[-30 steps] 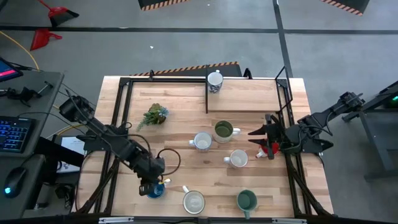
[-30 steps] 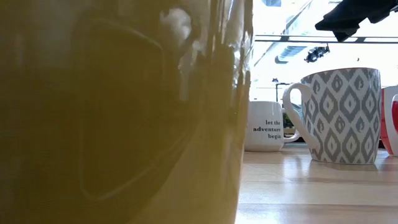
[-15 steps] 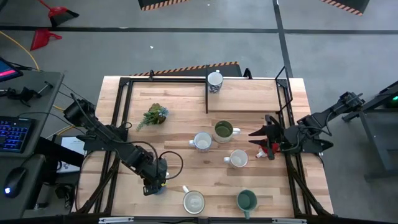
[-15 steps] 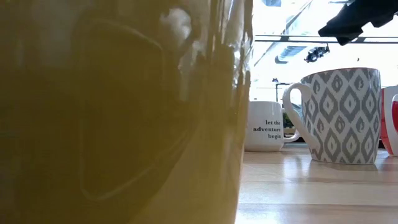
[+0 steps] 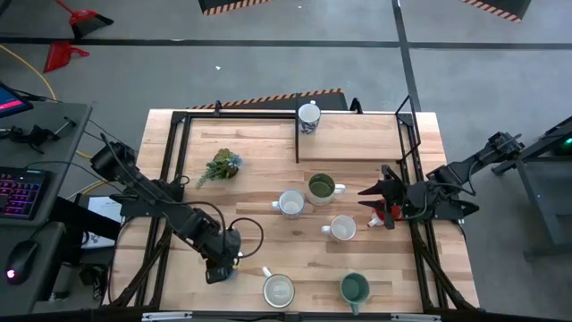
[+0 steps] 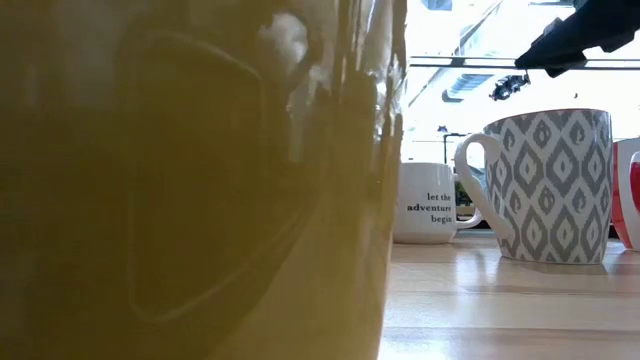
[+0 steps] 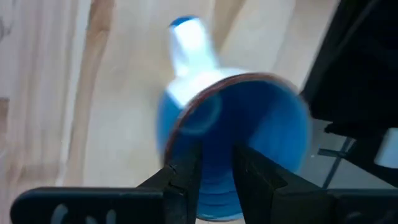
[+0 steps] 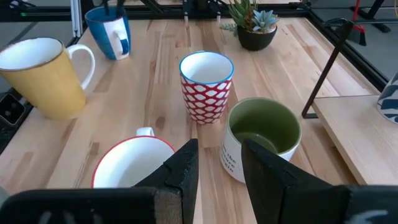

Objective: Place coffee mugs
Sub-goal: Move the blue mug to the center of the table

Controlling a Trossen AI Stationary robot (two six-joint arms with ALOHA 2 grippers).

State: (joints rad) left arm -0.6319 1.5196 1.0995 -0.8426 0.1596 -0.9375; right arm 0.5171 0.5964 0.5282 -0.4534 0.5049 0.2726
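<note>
Our left pincer [image 7: 211,168] has narrowed at the blue mug's [image 7: 239,130] mouth at the worktop's near left; right pincer [image 8: 217,163] waits, apart.

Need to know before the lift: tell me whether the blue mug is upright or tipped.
Upright. The right wrist view shows the blue mug standing on the table, mouth up; the left gripper is at its mouth.

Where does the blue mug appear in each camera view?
High view: blue mug, lower left of the table.
Low view: not in it.
Left wrist view: blue mug, centre, very close.
Right wrist view: blue mug, far end.
Shared landmark: yellow mug beside it.
</note>
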